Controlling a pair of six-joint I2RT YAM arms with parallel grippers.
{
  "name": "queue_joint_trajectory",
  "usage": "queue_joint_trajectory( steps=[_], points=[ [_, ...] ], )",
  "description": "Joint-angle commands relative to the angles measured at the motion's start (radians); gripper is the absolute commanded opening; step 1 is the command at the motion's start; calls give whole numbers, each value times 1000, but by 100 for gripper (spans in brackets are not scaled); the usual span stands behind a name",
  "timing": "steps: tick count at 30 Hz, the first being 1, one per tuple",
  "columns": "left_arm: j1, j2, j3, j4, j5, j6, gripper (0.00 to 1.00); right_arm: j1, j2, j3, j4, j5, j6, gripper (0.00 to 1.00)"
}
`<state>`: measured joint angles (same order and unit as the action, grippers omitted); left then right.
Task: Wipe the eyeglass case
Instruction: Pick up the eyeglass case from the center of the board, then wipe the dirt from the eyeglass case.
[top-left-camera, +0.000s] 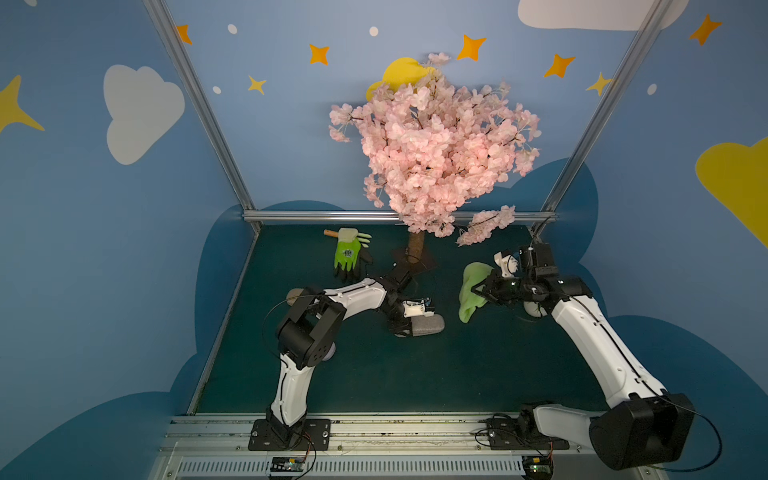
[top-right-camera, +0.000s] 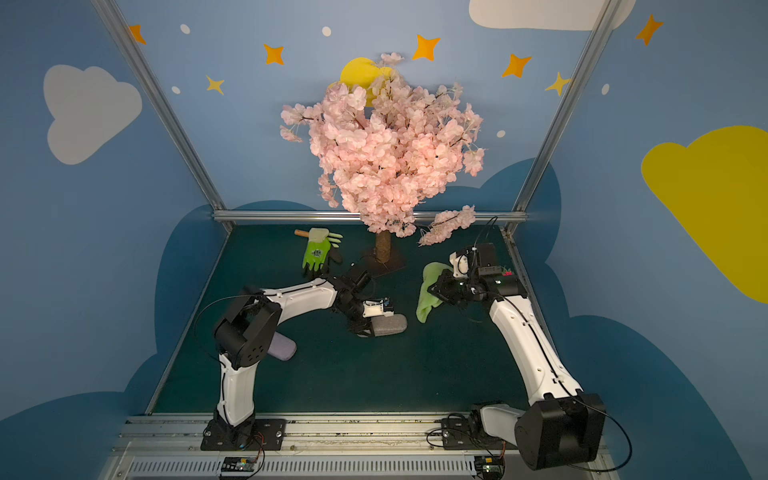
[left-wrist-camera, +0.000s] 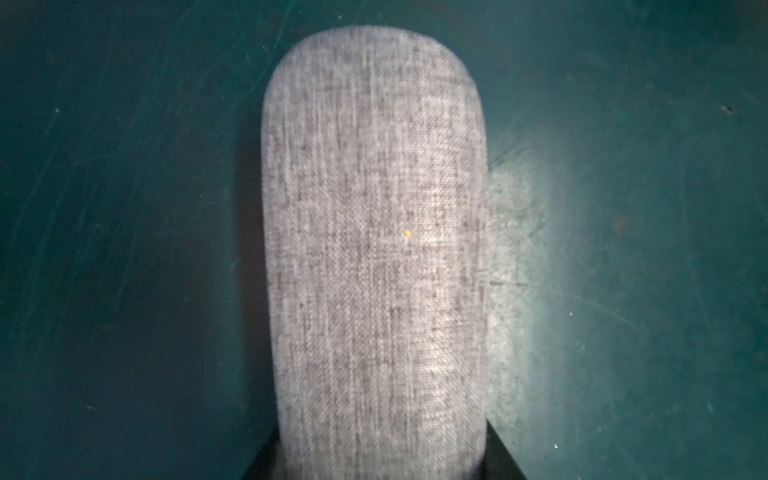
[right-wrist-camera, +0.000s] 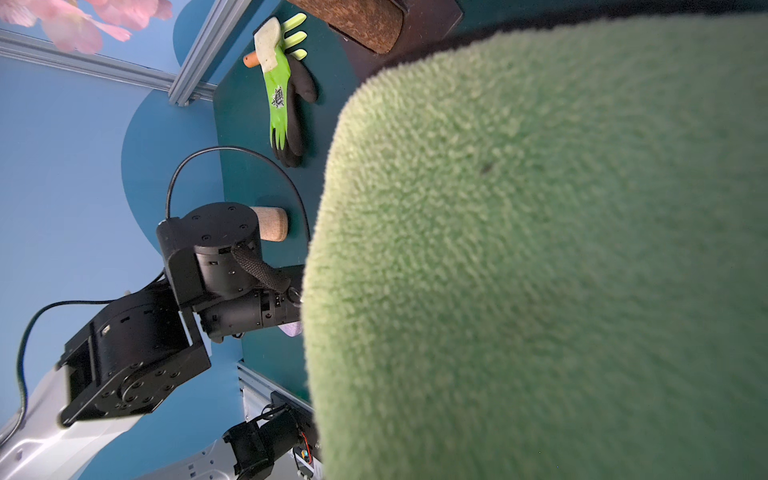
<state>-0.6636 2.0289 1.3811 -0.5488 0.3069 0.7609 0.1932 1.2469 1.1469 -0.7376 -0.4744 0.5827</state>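
Observation:
The grey fabric eyeglass case (top-left-camera: 430, 325) (top-right-camera: 390, 325) lies on the dark green table near its middle. My left gripper (top-left-camera: 408, 327) (top-right-camera: 370, 328) sits at the case's left end. In the left wrist view the case (left-wrist-camera: 374, 249) fills the space between the two black fingers (left-wrist-camera: 500, 457), which press on its sides. To the right, my right gripper (top-left-camera: 484, 291) (top-right-camera: 437, 289) hangs above the table, shut on a fluffy green cloth (top-left-camera: 471, 291) (top-right-camera: 427, 291). The cloth (right-wrist-camera: 540, 249) covers most of the right wrist view and hides the jaws there.
A pink blossom tree (top-left-camera: 432, 145) stands at the back middle, its trunk (top-left-camera: 415, 245) just behind the left wrist. A green and black glove (top-left-camera: 348, 253) lies at the back left. A cork-coloured cylinder (top-left-camera: 295, 295) and a lilac case (top-right-camera: 282, 347) lie by the left arm's elbow.

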Motion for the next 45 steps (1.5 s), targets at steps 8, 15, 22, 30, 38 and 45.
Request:
queue_joint_trajectory(
  steps=[8, 15, 22, 30, 38, 45],
  points=[
    [69, -251, -15, 23, 222, -303, 17, -6, -47, 19, -3, -19, -5, 0],
    [195, -398, -187, 489, 620, -936, 19, 149, -50, 147, 106, -15, 62, 0],
    [223, -358, -298, 996, 700, -1668, 3, 387, 77, 303, 181, 174, 60, 0],
    [202, -434, -374, 1191, 681, -1815, 3, 496, 236, 237, 235, 189, 154, 0],
    [176, -435, -407, 1332, 791, -1883, 3, 235, 235, 349, 130, 200, 2, 0],
    [180, -448, -419, 1223, 800, -1766, 3, 411, 253, 435, 113, 138, 42, 0]
  ],
)
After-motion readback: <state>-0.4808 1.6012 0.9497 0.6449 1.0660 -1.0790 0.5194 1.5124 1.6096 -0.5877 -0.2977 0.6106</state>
